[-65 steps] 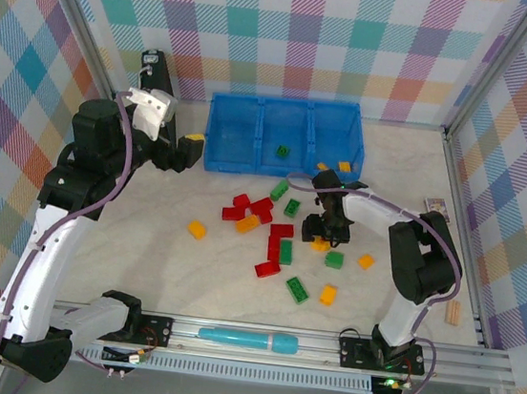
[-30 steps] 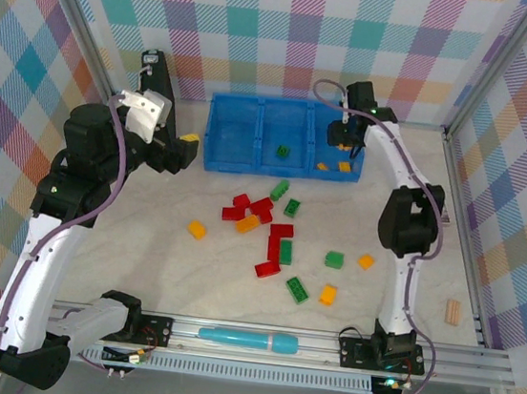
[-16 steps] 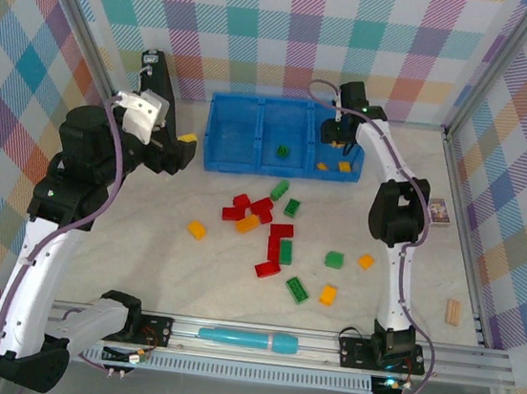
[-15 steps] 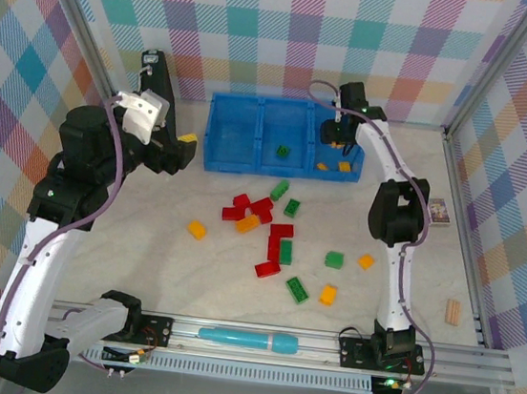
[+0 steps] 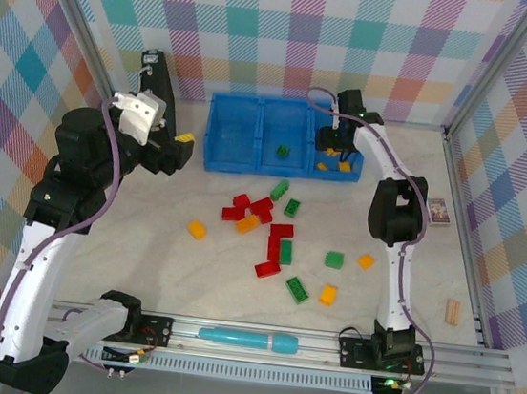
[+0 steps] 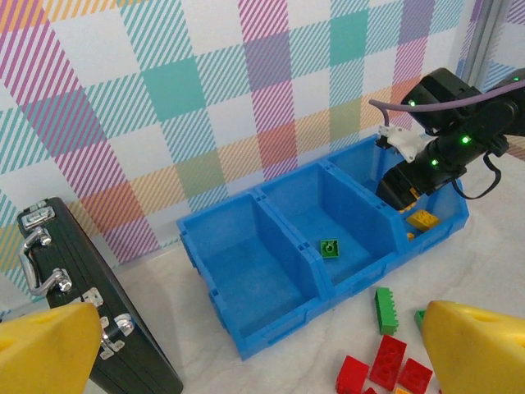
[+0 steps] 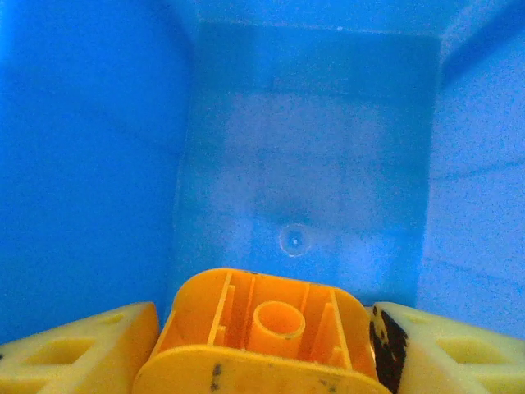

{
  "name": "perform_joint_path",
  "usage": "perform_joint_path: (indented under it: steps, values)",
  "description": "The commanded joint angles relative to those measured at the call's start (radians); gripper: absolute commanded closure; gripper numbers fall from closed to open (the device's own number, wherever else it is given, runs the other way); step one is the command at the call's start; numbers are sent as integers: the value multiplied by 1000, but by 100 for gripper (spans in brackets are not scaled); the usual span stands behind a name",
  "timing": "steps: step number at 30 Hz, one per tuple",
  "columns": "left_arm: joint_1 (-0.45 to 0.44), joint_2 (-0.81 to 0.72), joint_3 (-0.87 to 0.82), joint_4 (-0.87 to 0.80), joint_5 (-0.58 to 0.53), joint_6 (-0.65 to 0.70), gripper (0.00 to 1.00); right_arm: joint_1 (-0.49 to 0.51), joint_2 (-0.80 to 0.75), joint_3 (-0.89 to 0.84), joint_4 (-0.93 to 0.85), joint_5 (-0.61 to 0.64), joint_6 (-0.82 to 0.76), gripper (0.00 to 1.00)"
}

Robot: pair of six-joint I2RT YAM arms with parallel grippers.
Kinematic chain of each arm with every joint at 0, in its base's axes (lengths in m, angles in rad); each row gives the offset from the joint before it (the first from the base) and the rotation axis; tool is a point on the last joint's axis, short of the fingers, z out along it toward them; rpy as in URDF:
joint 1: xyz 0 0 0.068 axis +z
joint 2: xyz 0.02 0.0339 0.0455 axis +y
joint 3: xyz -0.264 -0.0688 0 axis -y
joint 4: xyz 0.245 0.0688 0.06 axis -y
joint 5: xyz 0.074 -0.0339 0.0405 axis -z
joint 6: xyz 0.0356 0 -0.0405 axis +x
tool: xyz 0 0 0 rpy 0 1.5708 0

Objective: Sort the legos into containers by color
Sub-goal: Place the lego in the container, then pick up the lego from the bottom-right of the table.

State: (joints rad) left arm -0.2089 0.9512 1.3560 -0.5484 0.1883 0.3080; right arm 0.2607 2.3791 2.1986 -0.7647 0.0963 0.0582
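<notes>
The right pincer (image 5: 332,146) has been moved from the desk (image 5: 140,259) into the right container (image 7: 90,148), clamped on an orange lego (image 7: 262,328). The left pincer (image 6: 262,353) is spread wide apart.

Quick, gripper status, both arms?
Left gripper: jaws open, empty.
Right gripper: jaws holding an orange plastic lego brick over the blue plastic tray.

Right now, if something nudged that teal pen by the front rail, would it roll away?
Probably, if pushed sideways: the pen looks long and round, so it should roll easily. Pushed end-on it would more likely slide. It looks like stiff plastic, so it shouldn't bend, and the rail alongside may stop it.
</notes>
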Motion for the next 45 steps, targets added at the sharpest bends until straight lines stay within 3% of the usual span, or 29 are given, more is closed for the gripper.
perform_joint_path:
  steps: [1,8,14,20,25,29,37,45]
  values:
    - [-6,-21,0,-4,-13,17,0,-3,-58,-10,-6,-36,14,30]
    - [-6,-17,3,-8,-10,16,0,-1,-164,-91,-22,-47,26,27]
    - [-6,-11,5,-9,-6,16,0,6,-380,-285,-17,-76,51,26]
    - [-6,4,8,-19,2,26,0,6,-671,-657,-37,-39,159,23]
    - [-6,3,-11,-6,5,34,0,2,-975,-1041,59,-18,343,22]
    - [-6,1,-10,-8,27,33,0,3,-1142,-1227,38,-1,485,23]
    - [-6,-9,-17,0,36,28,0,-14,-1271,-1416,-21,27,664,24]
    - [-7,-25,-24,5,33,28,0,-102,-1238,-1471,23,-25,689,24]
